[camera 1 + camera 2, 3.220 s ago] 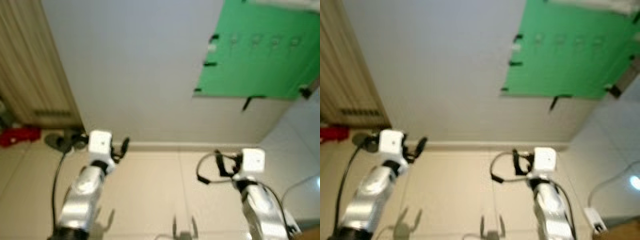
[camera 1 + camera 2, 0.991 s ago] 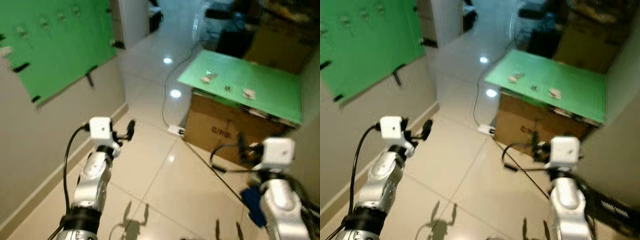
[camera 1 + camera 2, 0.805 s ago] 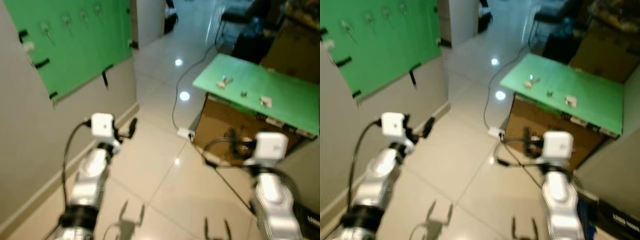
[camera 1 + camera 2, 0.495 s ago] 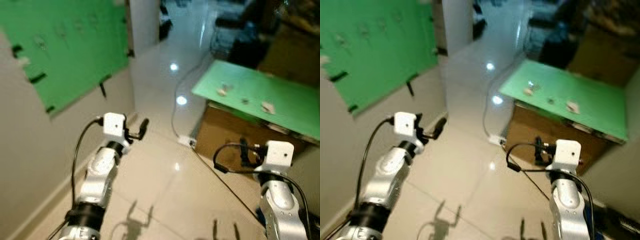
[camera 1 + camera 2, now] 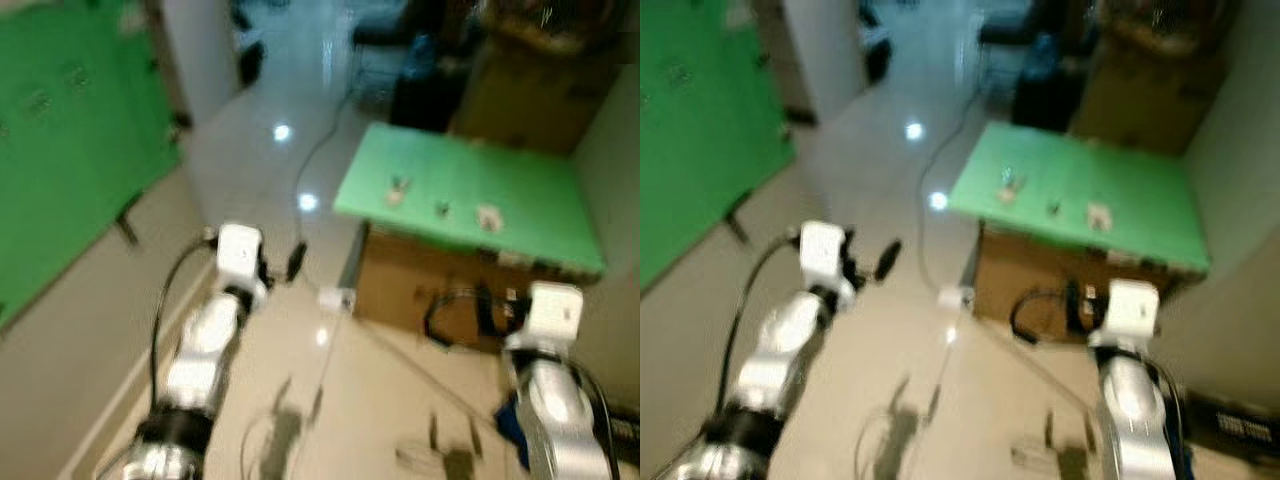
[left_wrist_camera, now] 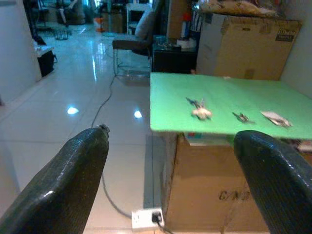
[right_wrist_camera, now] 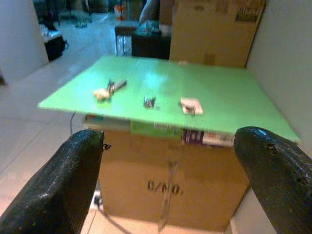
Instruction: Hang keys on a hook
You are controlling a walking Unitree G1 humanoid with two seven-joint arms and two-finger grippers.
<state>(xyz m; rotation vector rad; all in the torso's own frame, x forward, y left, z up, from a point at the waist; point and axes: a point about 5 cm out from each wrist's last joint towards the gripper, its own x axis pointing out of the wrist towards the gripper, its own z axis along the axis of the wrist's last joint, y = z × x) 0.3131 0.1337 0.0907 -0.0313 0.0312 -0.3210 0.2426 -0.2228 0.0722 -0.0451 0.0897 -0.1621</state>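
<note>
A green board (image 5: 465,205) lies flat on top of a cardboard box (image 7: 170,183) ahead of me. Three small items rest on it: a key bunch with a pale fob (image 6: 199,111), a small dark key (image 6: 241,117) and a pale tagged piece (image 7: 191,106). A green wall panel (image 5: 60,150) with blurred hooks (image 5: 40,100) hangs on the left. My left gripper (image 6: 171,134) is held out above the floor, open and holding nothing. My right gripper (image 7: 170,132) points at the box front, also open and holding nothing.
A white power strip (image 5: 333,298) lies on the tiled floor by the box's left corner, with a cable (image 6: 108,92) trailing away from it. Behind the box stand a dark chair (image 6: 136,41) and large cardboard cartons (image 6: 243,46). A white pillar (image 5: 200,50) rises beyond the wall panel.
The view has swung right, away from the wall. The green wall panel has slid to the left edge and the box with the green board is now right of centre. Both arms have turned and risen a little.
</note>
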